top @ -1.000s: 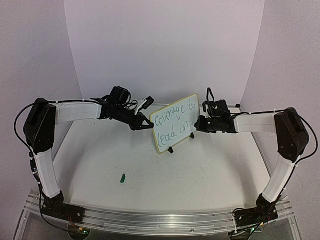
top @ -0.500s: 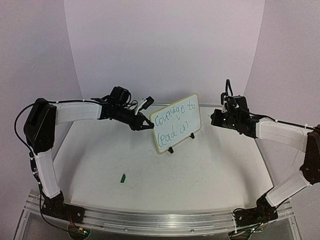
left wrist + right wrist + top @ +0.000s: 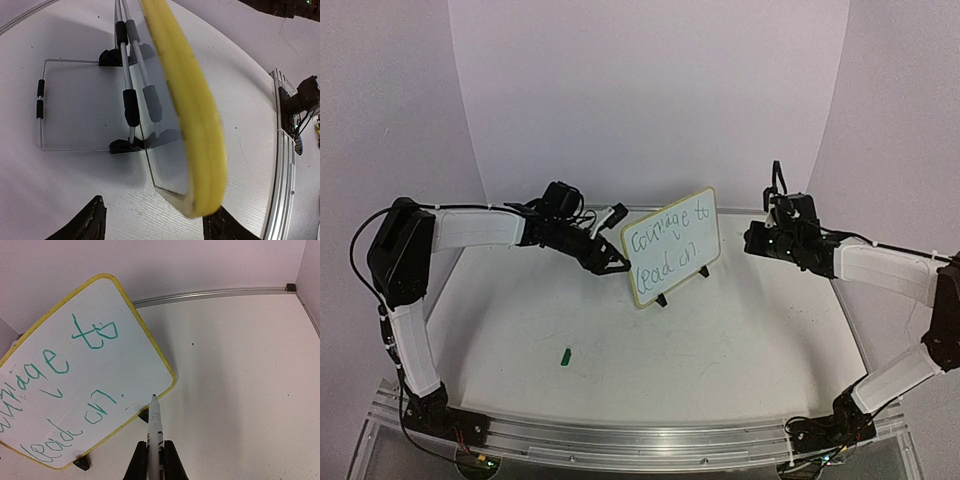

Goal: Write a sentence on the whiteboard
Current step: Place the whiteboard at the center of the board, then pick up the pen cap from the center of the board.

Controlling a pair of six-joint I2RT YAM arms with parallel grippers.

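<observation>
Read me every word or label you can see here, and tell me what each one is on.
"courage to": green handwriting, upper line on the whiteboard.
"lead on.": green handwriting, lower line on the same board.
Any print on the marker is too small to read.

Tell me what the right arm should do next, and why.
Probably ease the right gripper back and down to park the marker: the sentence on the whiteboard ends in a dot, and the top view shows the gripper apart from the board.
</observation>
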